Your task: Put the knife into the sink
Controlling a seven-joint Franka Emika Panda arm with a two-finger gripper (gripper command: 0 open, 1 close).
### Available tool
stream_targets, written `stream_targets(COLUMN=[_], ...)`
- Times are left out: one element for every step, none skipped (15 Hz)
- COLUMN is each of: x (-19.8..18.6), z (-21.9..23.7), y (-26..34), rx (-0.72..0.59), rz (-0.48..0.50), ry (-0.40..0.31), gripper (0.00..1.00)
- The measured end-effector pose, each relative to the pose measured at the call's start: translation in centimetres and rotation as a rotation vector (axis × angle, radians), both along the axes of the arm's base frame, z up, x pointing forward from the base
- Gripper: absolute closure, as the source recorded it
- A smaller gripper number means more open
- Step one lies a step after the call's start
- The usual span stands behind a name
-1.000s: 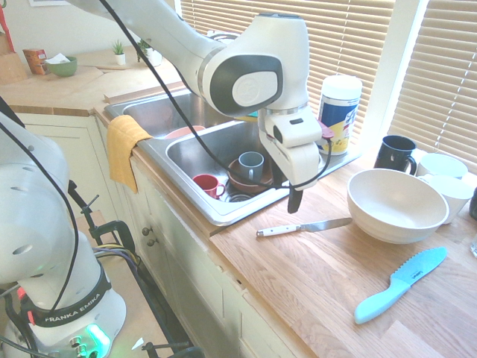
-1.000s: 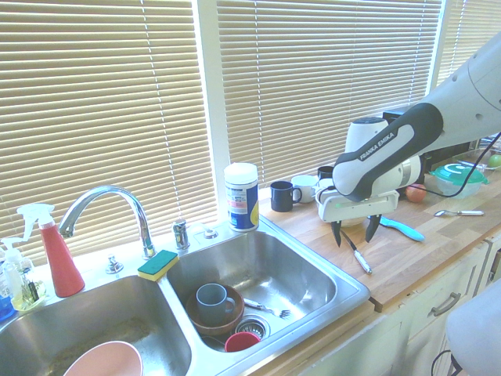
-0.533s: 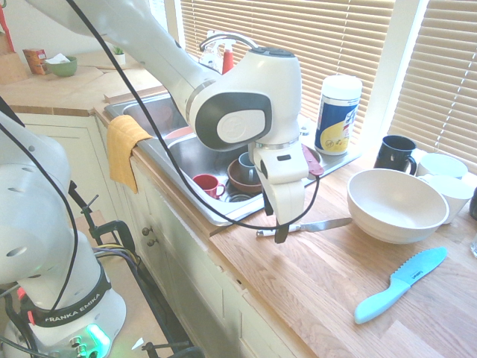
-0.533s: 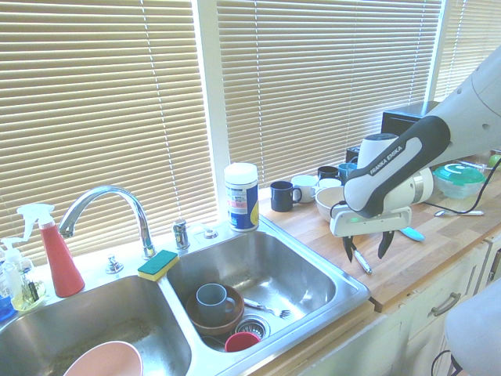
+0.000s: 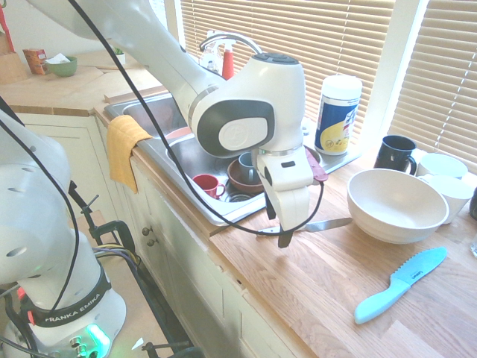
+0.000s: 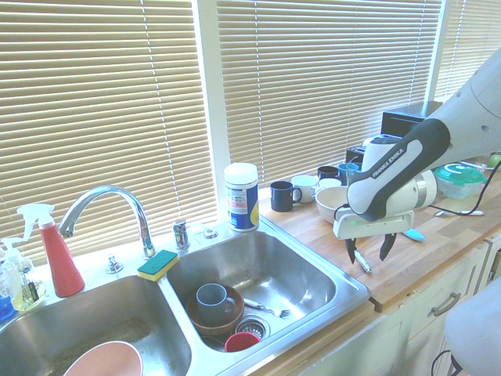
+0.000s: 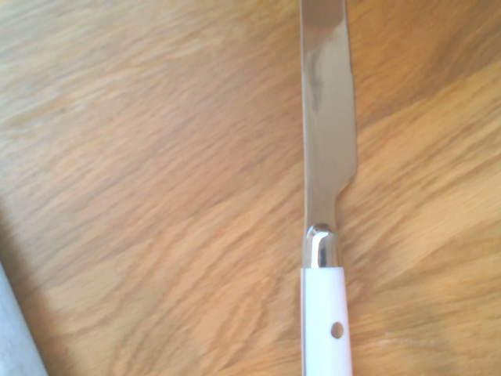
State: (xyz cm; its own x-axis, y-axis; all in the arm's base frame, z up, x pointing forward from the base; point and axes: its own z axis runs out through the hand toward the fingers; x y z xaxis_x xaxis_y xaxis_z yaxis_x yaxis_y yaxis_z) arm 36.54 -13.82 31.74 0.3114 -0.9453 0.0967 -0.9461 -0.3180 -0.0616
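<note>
— Kitchen: wooden countertop (image 5: 320, 276) under slatted window blinds, filling the lower right of the first exterior view.

— And the knife (image 5: 326, 223)?

— Flat on the wood, centre of that frame, just right of the sink (image 5: 186, 149) rim. Blade end visible beside the gripper (image 5: 282, 237); handle end mostly hidden behind it. Sharp in the wrist view: silver blade, chrome collar, white handle with one small hole.

— Gripper's state?

— Lowered over the handle end, fingertips well above the wood. Fingers parted in the second exterior view, above the knife, clamped on nothing.

— Inside the sink?

— Grey mug (image 6: 212, 298) in a brown bowl (image 6: 211, 319), red cup (image 6: 242, 341) at the bottom edge of the second exterior view, fork near the drain. Pink bowl (image 6: 104, 361) in the other basin, lower left. Curved faucet (image 6: 106, 205) behind, green-and-yellow sponge (image 6: 158, 265) on the ledge.

— Elsewhere on the counter?

— Large white bowl (image 5: 396, 205) right of the knife, near it. Light blue plastic knife (image 5: 401, 283) at lower right, well apart. Wipes canister (image 5: 336, 114) upper centre, black mug (image 5: 394, 154) at right. Yellow cloth (image 5: 124, 149) draped over the sink's front edge, left of centre.
</note>
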Motion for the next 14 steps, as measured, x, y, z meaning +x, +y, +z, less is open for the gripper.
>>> stream_targets(x=[0.03, 0.04, 0.09, 0.12, 0.16, 0.18, 0.20, 0.21, 0.23, 0.26, 0.28, 0.31, 0.35, 0.41], z=[-0.22, -0.42, -0.57, -0.64, -0.66, -0.67, -0.67, -0.67, -0.67, -0.68, -0.68, -0.68, -0.68, -0.69], y=[-0.11, -0.24, -0.31, -0.31, -0.26, -0.22, -0.21, -0.20, -0.18, -0.16, -0.15, -0.11, -0.04, 0.09], rx=[0.001, 0.002, 0.002, 0.005, 0.008, 0.009, 0.011, 0.011, 0.011, 0.011, 0.010, 0.010, 0.010, 0.010], rz=[0.002, 0.005, 0.009, 0.011, 0.014, 0.017, 0.017, 0.017, 0.017, 0.018, 0.019, 0.020, 0.022, 0.024], ry=[-0.001, -0.001, -0.003, -0.005, -0.007, -0.008, -0.009, -0.010, -0.011, -0.012, -0.013, -0.014, -0.015, -0.016], gripper=[1.00, 1.00, 1.00, 1.00, 1.00, 1.00, 1.00, 1.00, 1.00, 1.00, 1.00, 1.00, 1.00, 1.00])
